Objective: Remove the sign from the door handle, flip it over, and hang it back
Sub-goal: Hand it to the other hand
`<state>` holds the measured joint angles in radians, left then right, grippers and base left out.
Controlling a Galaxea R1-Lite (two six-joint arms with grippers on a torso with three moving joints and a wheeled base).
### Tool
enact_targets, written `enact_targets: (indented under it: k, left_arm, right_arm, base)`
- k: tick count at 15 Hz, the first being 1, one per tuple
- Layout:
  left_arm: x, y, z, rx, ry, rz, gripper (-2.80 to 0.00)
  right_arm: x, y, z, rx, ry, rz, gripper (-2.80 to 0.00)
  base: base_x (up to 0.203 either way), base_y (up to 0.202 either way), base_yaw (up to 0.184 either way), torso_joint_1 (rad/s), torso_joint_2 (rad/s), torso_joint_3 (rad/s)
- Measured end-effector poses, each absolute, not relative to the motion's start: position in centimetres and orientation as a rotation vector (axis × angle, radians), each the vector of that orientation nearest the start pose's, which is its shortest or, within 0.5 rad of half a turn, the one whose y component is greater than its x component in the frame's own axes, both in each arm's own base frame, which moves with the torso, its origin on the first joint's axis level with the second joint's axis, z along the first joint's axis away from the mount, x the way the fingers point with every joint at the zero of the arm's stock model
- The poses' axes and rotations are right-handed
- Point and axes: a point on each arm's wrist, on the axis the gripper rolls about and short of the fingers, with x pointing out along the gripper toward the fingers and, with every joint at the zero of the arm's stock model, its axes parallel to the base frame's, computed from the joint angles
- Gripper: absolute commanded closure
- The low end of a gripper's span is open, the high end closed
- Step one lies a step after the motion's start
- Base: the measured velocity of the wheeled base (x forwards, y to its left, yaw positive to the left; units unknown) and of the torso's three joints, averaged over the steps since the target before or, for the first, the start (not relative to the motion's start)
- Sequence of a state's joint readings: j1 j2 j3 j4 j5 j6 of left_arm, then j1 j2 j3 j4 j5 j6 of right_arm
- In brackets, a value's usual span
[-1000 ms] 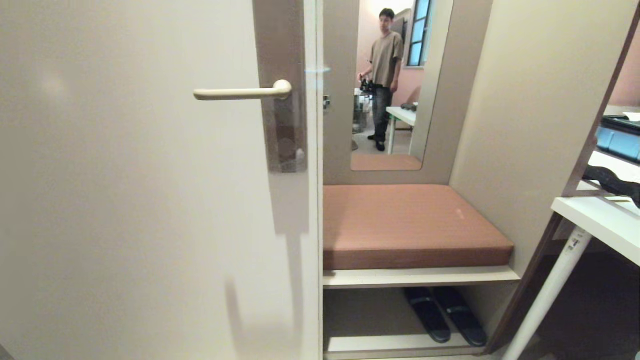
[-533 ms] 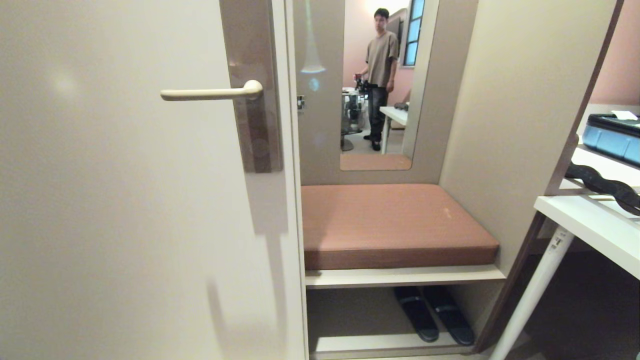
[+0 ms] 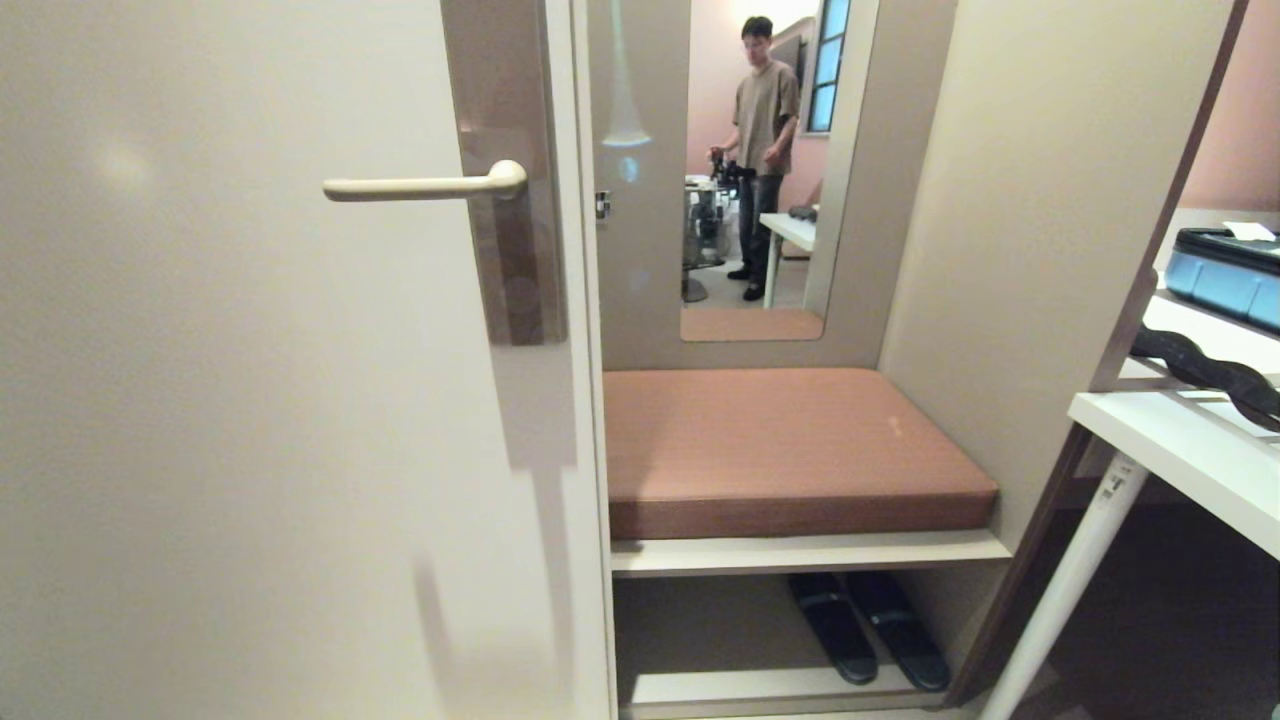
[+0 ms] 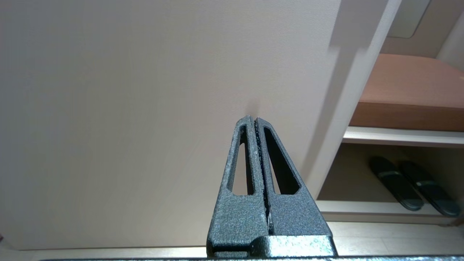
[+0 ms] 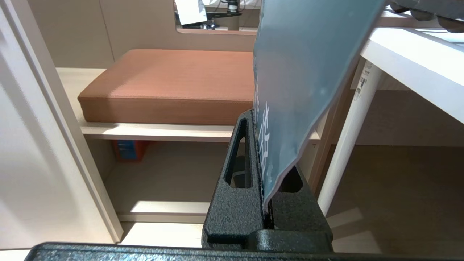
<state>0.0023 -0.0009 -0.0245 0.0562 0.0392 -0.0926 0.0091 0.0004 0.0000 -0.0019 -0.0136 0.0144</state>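
The door handle (image 3: 420, 186), a cream lever on a brownish plate (image 3: 505, 260), juts out bare from the door (image 3: 250, 420), with nothing hanging on it. The sign (image 5: 301, 72) shows only in the right wrist view: a blue card with white lettering, standing up between the fingers of my right gripper (image 5: 259, 119), which is shut on its lower edge. Its hole is out of view. My left gripper (image 4: 253, 119) is shut and empty, pointing at the plain door face low down. Neither gripper appears in the head view.
Right of the door is an alcove with a brown cushioned bench (image 3: 790, 450), dark slippers (image 3: 865, 625) beneath it and a mirror (image 3: 760, 150) reflecting a standing person. A white table (image 3: 1180, 440) on a slanted leg stands at the right.
The whole head view slid left early in the second, so the camera turned; since then it holds still. Both grippers stay as they were.
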Motion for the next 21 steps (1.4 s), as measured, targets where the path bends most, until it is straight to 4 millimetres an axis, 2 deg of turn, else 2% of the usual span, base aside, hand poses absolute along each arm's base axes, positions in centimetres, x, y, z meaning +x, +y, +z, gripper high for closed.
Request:
enact_targets:
  k: [21]
  left_arm:
    - [-2.48,0.08,7.64,-0.09,0.03,0.041,0.0]
  right_arm:
    - [-2.28,-0.05,7.58,0.014,-0.002,-0.004,0.0]
  base:
    - [0.0,0.0,0.0,0.0,0.0,0.0]
